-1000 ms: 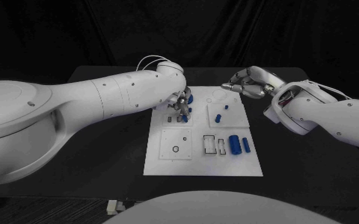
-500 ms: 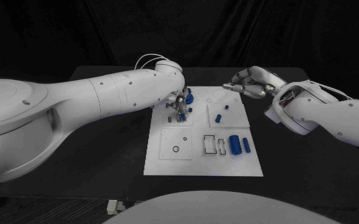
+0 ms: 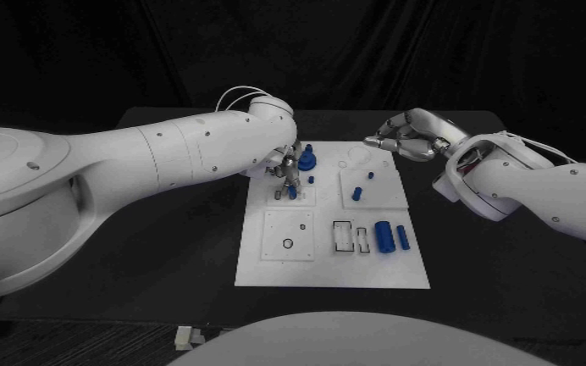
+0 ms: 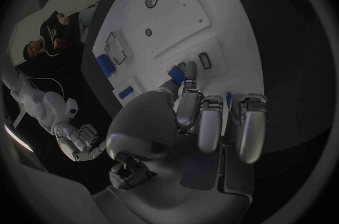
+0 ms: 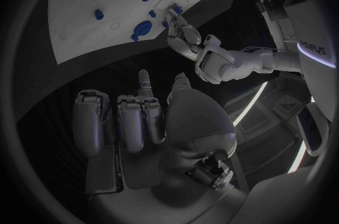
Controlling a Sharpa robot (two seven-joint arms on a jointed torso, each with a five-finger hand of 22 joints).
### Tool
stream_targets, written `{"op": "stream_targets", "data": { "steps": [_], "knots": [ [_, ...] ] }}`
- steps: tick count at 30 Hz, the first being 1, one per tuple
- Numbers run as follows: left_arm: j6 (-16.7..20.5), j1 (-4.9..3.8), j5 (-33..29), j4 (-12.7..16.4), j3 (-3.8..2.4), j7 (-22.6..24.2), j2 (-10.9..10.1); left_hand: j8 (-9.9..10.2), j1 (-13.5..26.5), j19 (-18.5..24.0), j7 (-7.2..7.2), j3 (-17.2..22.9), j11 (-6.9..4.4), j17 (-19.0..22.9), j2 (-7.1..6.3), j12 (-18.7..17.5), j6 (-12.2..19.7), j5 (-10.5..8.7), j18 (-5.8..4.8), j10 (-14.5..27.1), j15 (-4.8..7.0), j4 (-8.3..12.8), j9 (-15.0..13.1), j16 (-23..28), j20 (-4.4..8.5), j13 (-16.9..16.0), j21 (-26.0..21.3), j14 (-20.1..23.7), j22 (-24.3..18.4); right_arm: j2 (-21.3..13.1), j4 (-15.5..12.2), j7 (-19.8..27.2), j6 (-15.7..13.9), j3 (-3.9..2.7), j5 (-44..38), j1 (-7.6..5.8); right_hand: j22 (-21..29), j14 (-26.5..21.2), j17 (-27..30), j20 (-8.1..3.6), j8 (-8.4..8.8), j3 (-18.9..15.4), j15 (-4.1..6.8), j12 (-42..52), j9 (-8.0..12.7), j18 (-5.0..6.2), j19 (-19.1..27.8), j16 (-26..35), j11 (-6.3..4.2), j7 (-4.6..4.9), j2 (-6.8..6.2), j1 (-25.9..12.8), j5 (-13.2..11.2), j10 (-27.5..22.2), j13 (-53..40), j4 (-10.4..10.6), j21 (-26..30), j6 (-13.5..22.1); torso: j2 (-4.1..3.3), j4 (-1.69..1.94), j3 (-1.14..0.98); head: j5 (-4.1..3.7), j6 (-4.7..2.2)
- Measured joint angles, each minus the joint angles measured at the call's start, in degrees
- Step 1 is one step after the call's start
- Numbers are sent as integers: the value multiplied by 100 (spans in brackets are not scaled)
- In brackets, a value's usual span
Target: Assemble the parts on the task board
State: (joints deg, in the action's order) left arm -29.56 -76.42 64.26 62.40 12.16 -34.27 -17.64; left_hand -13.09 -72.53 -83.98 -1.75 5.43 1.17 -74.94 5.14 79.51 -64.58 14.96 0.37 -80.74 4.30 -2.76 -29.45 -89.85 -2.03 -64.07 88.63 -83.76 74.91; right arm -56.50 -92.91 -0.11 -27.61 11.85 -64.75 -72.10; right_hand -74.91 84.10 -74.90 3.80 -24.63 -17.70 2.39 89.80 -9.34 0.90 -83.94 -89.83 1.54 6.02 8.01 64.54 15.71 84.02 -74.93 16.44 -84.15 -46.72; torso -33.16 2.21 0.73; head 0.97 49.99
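The left hand (image 3: pixel 284 169) works at the far left corner of the task board (image 3: pixel 332 274), which lies mid-worktop, pinching a small blue part (image 4: pixel 175 74) over a slot, likely to seat it. The right hand (image 3: pixel 403 139) hovers off the board's far right corner, curled and holding nothing. About seven blue parts show on the board

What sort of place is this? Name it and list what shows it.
Probably a robotics lab or test cell: a black table against a dark backdrop, a white task board with small blue parts, and the left hand and right hand working over it.
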Motion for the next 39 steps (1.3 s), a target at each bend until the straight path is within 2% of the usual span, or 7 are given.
{"op": "stream_targets", "data": {
  "steps": [15, 39],
  "knots": [
    [-153, -4, 0, -33, 0, 33, -17, 45, 22, 0, -39, 135, 0, 1, -23, 0, 102, -66, 0, 0, -2, -23, -66, 0, 0, 0, -37, 0, 0, 10, 14, -6, 16, 0, -2, 13, 1, 0, 0, 21, 0, -16, 0, 0, 0, 0, -21, 0, 0, 0, -23, 23, 0, 0, 1, -16, 0, 0, -7, -1, 4, 0, 0],
    [-153, -4, 1, -161, 1, 234, 40, 89, 53, -1, -81, 262, 15, 2, -54, 0, 185, -138, 0, -15, -24, -22, -112, 0, -42, 0, -81, -20, -1, 23, 22, -9, 37, 0, -4, 18, -3, 0, 0, 21, 0, -48, 0, 0, 0, 0, -21, 0, 0, 0, -86, 85, 0, 0, 2, -16, 21, 0, -8, -5, 4, 16, 0]
  ]
}}
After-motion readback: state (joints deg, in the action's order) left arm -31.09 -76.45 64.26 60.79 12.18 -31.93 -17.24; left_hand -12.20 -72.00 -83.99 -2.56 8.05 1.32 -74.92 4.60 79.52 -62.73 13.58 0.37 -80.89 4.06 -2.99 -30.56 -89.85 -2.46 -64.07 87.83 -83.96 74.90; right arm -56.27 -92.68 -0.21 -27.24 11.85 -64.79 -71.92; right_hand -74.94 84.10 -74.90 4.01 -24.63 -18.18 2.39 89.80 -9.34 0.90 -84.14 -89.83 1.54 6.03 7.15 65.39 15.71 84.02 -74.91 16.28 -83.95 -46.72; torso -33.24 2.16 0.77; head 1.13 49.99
